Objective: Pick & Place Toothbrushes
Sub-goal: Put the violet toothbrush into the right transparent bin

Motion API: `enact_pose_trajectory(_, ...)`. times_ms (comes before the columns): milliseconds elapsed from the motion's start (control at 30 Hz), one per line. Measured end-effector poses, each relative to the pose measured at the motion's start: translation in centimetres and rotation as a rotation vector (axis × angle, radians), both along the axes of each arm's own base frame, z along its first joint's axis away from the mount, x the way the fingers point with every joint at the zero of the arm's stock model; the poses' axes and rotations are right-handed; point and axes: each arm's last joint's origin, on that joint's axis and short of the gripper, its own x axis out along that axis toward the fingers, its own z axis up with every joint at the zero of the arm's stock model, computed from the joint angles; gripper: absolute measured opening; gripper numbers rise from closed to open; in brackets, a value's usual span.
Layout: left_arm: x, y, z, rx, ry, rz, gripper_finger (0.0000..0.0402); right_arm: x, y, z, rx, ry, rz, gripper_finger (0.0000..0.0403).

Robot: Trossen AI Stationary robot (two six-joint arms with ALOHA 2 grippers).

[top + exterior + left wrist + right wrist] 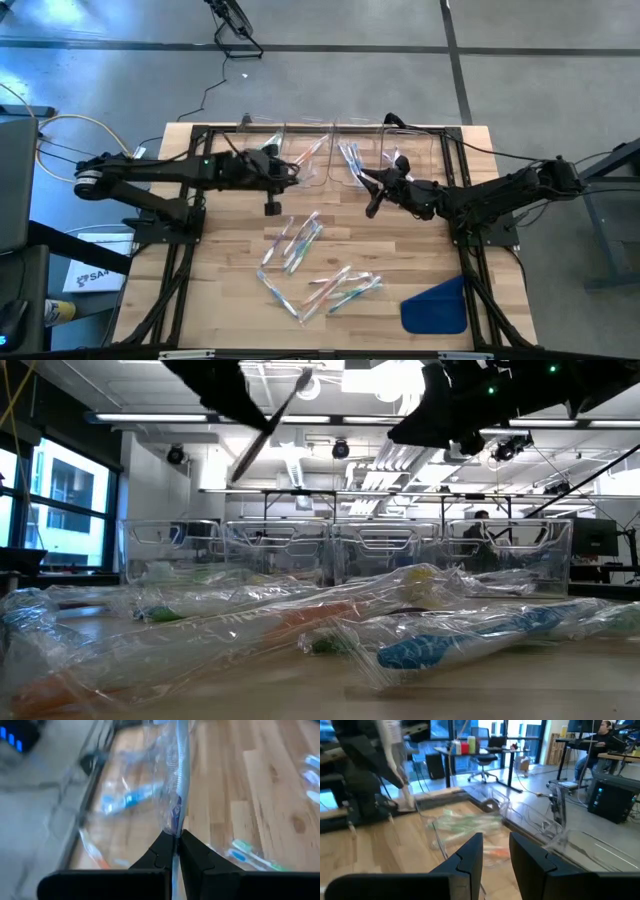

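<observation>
The left hand [290, 170] hangs over the back of the wooden desk [230, 300], clenched on one wrapped toothbrush [176, 775]; in its wrist view the two dark fingers [155, 857] pinch the clear wrapper, which stands up between them. It is just in front of a row of clear bins [330, 140] that line the desk's far edge. The bin beside it already holds a few brushes, and the next bin along holds a green-tinted bunch [350, 160].

The right hand [372, 205] hovers near the middle of the desk, just in front of those bins, its fingers [470, 857] parted with nothing between them. The two hands are near one another but apart.

The rest of the toothbrushes [310, 265] lie loose in their crinkled wrappers across the middle and front of the desk, some overlapping, in two rough clusters. From desk level they fill the foreground [440, 645], with the bins [350, 550] standing behind them.

A flat blue piece [437, 307] lies at the front right corner, clear of the brushes. A black frame [180, 240] runs down both sides of the desk. Bare wood stays open along the left side and between the brush pile and the bins. In the room beyond, a person [600, 740] sits at a workstation.
</observation>
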Motion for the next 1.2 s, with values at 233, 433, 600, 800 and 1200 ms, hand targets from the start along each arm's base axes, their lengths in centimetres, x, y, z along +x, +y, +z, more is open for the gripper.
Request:
enact_pose_trajectory(233, 0.5, 1.2, 2.0, 0.165, -0.125, -0.085, 0.0007, 0.2, 0.2, 0.4, 0.012, -0.043, 0.085, 0.0090)
enact_pose_trajectory(433, 1.1, 1.6, 3.7, 0.252, -0.295, -0.196, 0.0007, 0.2, 0.0, 0.7, 0.015, -0.081, 0.076, 0.0090)
enact_pose_trajectory(600, 1.6, 1.2, 4.2, 0.264, -0.388, -0.358, 0.0007, 0.2, 0.0, 0.9, 0.015, -0.102, 0.076, 0.0090)
enact_pose_trajectory(800, 2.2, 1.3, 3.5, 0.208, -0.373, -0.360, 0.0008, 0.2, 0.0, 0.9, 0.015, -0.101, 0.079, 0.0090)
enact_pose_trajectory(1200, 5.1, 1.8, 0.7, 0.089, -0.315, -0.332, 0.0008, 0.3, 0.2, 0.9, 0.017, -0.098, 0.172, 0.0090)
